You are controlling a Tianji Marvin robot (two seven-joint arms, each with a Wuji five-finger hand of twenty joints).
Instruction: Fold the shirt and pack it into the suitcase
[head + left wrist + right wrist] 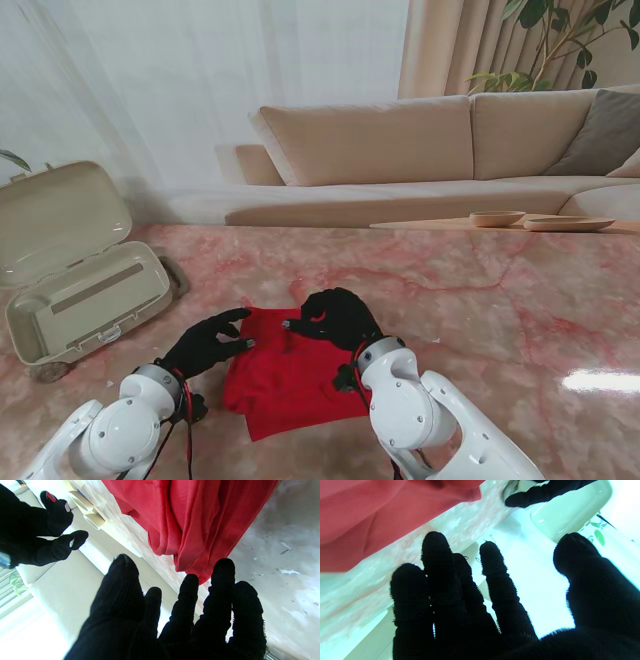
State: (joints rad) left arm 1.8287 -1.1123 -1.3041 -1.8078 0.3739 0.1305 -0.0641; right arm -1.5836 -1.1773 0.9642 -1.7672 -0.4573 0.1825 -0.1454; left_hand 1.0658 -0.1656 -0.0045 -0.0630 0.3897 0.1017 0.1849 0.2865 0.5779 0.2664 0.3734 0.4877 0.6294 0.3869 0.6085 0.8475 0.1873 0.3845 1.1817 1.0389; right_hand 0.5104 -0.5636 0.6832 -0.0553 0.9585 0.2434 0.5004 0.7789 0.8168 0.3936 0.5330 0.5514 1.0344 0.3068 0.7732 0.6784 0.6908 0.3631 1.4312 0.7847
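Red shirt (285,375) lies loosely folded on the marble table (480,300), near centre; the suitcase (85,290) stands open, far left. Left hand (205,343) and right hand (335,315) hover with fingers spread, holding nothing. Risk – a 1-sided grab would let the slack layers unfold.

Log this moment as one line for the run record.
shirt: red, folded, on table | suitcase: open, left, holds no shirt | left hand: open at shirt's edge | right hand: open over shirt
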